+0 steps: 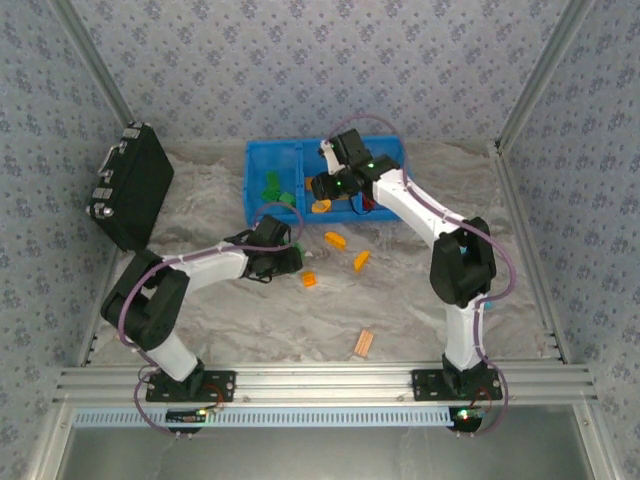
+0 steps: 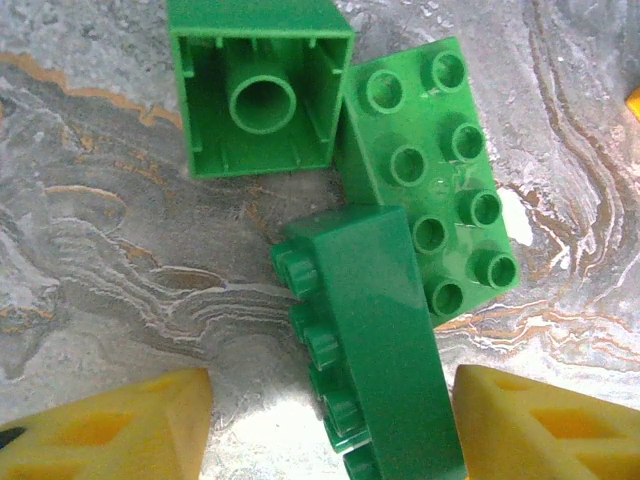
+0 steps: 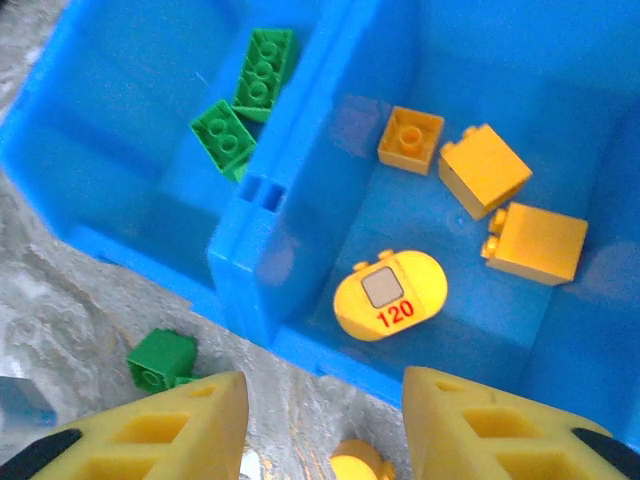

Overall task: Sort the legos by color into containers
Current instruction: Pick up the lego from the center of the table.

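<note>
In the left wrist view three green legos lie together on the table: a hollow one upside down (image 2: pixel 260 90), a flat studded one (image 2: pixel 435 170) and a long one on its side (image 2: pixel 380 330). My left gripper (image 2: pixel 330 400) is open, straddling the long brick, with the right finger (image 2: pixel 550 430) close to it and the left finger (image 2: pixel 100 430) apart. My right gripper (image 3: pixel 325 400) is open and empty, hanging over the blue bin's near wall (image 3: pixel 262 215). One container holds green legos (image 3: pixel 240 110). The middle one holds orange-yellow legos (image 3: pixel 483 170) and a rounded piece marked 120 (image 3: pixel 390 293).
Orange legos (image 1: pixel 335 239) (image 1: pixel 361 260) (image 1: pixel 309 280) lie loose on the table in front of the bin (image 1: pixel 249 200). A pale striped flat piece (image 1: pixel 363 344) lies nearer the arm bases. A black case (image 1: pixel 130 185) leans at the left. A green brick (image 3: pixel 160 360) sits outside the bin wall.
</note>
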`<act>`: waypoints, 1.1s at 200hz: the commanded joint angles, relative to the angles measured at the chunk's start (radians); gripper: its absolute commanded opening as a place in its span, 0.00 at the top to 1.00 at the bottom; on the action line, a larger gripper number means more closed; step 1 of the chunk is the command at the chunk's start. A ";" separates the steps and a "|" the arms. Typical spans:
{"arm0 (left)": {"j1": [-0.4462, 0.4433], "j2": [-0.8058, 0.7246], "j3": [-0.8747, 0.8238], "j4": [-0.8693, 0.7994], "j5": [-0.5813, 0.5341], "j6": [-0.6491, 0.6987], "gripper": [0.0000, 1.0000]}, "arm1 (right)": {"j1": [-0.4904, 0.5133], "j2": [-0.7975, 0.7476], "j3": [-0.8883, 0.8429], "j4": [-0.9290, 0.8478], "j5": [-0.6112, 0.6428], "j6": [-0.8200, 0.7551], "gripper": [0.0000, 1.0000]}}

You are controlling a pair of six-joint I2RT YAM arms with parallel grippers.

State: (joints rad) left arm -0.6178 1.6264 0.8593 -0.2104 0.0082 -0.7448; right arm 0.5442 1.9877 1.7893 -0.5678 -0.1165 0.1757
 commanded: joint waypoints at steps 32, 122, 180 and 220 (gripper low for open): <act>-0.007 0.020 -0.028 0.012 0.015 0.011 0.48 | -0.031 -0.010 -0.045 -0.023 0.045 0.007 0.54; -0.008 0.036 -0.048 -0.032 0.013 0.065 0.64 | -0.064 -0.043 -0.093 -0.052 0.106 0.014 0.55; -0.010 0.038 -0.040 -0.091 0.007 0.122 0.68 | -0.107 -0.090 -0.115 -0.070 0.116 0.004 0.55; -0.035 -0.008 -0.034 -0.130 -0.010 0.120 0.70 | -0.125 -0.097 -0.128 -0.056 0.121 0.001 0.55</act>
State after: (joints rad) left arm -0.6220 1.6348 0.8337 -0.2199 -0.0196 -0.6369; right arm 0.4294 1.9217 1.6573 -0.6102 -0.0132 0.1783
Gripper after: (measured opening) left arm 0.305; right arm 0.447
